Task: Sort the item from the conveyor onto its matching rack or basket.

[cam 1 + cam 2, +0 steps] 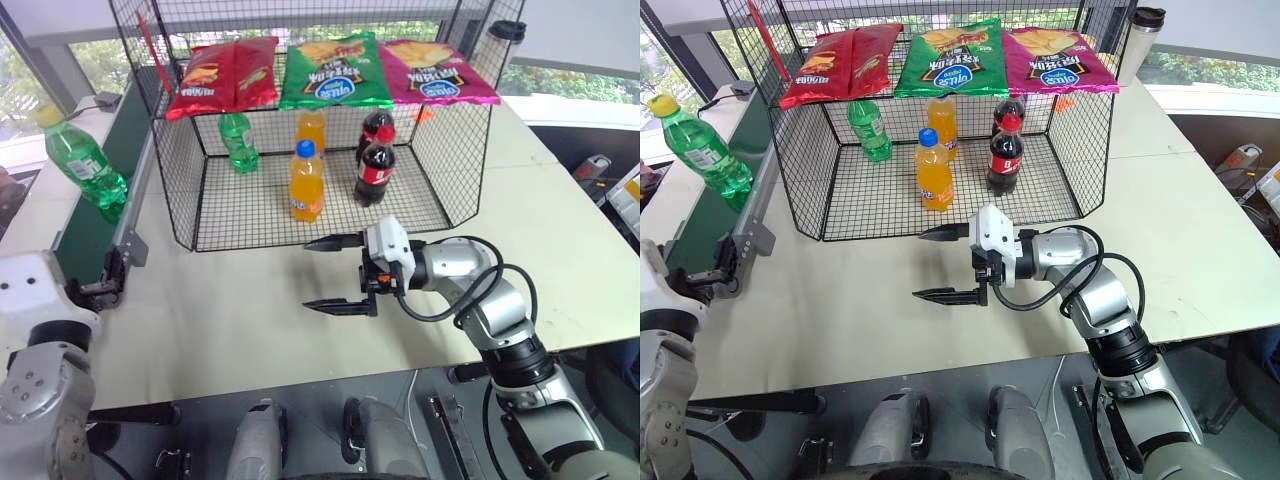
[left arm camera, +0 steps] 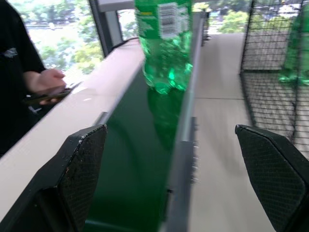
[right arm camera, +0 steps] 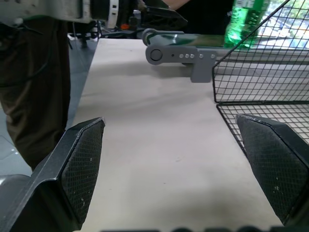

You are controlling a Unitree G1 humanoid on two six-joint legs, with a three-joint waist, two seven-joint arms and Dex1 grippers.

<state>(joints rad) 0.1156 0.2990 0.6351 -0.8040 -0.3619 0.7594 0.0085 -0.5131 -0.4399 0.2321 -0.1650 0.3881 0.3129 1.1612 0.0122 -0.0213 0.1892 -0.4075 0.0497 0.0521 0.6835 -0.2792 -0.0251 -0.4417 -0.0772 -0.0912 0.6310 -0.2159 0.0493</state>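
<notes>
The item, a clear-green bottle (image 1: 85, 165) with a yellow cap, stands upright on the conveyor (image 1: 92, 235), a dark green belt running along the table's left side. My left gripper (image 2: 176, 179) is open at the belt's near end. It points along the belt at the bottle (image 2: 164, 43), which stands some way ahead of its fingers. The black wire basket (image 1: 250, 212) stands at the middle of the table, its open front toward me. My right gripper (image 1: 310, 274) hovers open over the table just in front of the basket, pointing left, with nothing between its fingers.
Inside the basket stand a green bottle (image 1: 238, 140), two orange bottles (image 1: 306, 182) and two cola bottles (image 1: 375, 172). Chip bags (image 1: 335, 70) hang along its top. A person's hand (image 2: 43, 82) holds something beyond the conveyor's far rail. A tumbler (image 1: 1137, 40) stands behind the basket.
</notes>
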